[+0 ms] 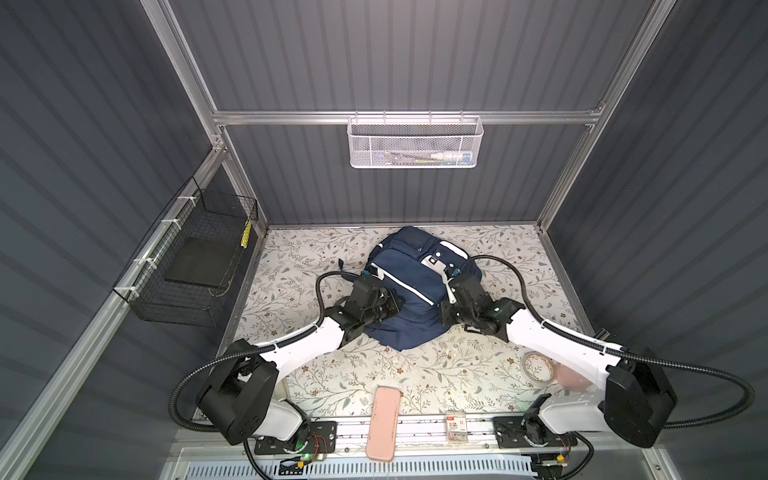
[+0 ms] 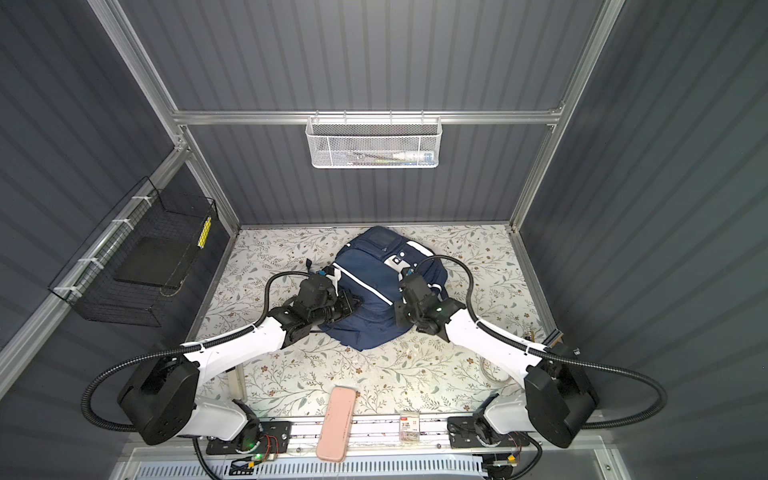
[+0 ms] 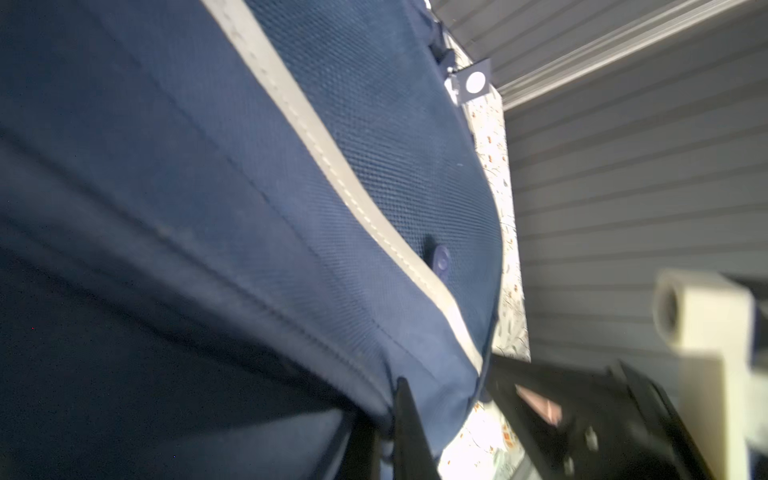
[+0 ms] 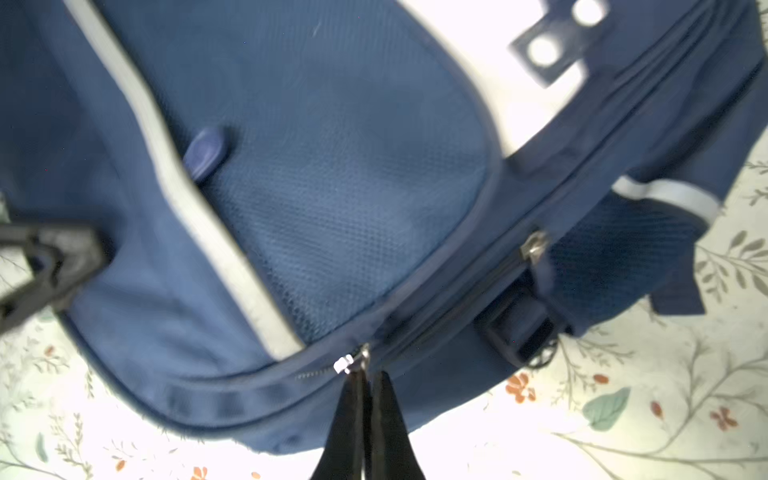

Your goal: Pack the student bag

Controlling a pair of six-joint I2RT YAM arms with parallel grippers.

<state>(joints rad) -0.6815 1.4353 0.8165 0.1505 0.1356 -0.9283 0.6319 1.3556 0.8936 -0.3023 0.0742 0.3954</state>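
The student bag (image 1: 409,291), navy blue with white stripes and a white patch, lies on the floral table at the back centre in both top views (image 2: 370,286). My left gripper (image 1: 371,274) is over the middle of the bag's lower part. In the left wrist view it (image 3: 388,419) is shut on a fold of the bag's fabric (image 3: 291,208). My right gripper (image 1: 452,276) is at the bag's right side. In the right wrist view it (image 4: 365,376) is shut at the silver zip pull (image 4: 351,365) on the bag's side seam.
A pink case (image 1: 384,424) and a small packet (image 1: 456,428) lie at the front edge. A tape roll (image 1: 538,365) sits under the right arm. A white mesh basket (image 1: 415,143) hangs on the back wall, and a black wire basket (image 1: 195,266) on the left wall.
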